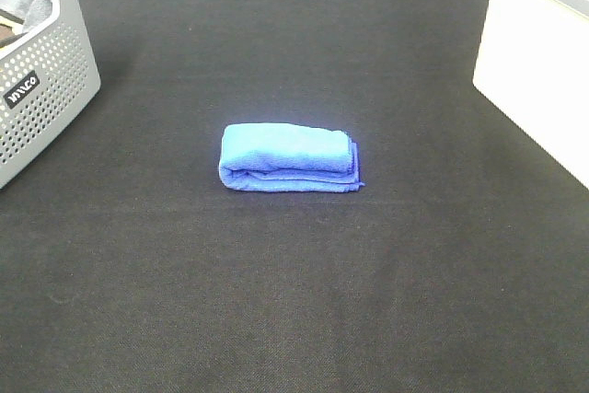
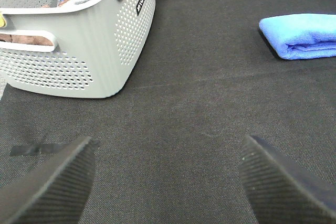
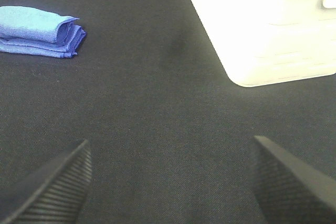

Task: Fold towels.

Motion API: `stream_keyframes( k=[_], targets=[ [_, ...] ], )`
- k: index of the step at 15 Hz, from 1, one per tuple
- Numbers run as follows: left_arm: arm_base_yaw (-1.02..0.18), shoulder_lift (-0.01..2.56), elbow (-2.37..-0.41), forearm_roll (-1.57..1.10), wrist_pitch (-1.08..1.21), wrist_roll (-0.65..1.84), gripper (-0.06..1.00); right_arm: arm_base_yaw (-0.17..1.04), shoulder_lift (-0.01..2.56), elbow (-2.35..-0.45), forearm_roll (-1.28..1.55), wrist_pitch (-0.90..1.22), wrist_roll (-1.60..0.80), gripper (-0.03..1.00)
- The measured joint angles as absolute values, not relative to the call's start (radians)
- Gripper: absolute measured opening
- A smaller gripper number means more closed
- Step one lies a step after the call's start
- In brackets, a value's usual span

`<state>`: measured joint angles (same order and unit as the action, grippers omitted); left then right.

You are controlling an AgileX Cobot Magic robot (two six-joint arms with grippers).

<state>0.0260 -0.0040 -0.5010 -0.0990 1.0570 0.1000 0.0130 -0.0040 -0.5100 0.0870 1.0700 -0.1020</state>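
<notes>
Our blue towel (image 1: 288, 157) lies folded mid-bench (image 1: 294, 301), well apart from both pincers: left pincer (image 2: 168, 182) and right pincer (image 3: 170, 182) gape wide, empty. We judge a careless regrasp could spill its loose layered edges.

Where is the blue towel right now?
In the exterior high view the folded blue towel lies mid-table on the black cloth, between the grey basket at far left and the white bin at right.
</notes>
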Motion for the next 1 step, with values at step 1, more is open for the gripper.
stream_keyframes(
  k=[1],
  targets=[
    [0.026,-0.004,-0.501,-0.099,1.057,0.1,0.73,0.013,-0.004,-0.51,0.087,1.07,-0.102,0.78]
  ],
)
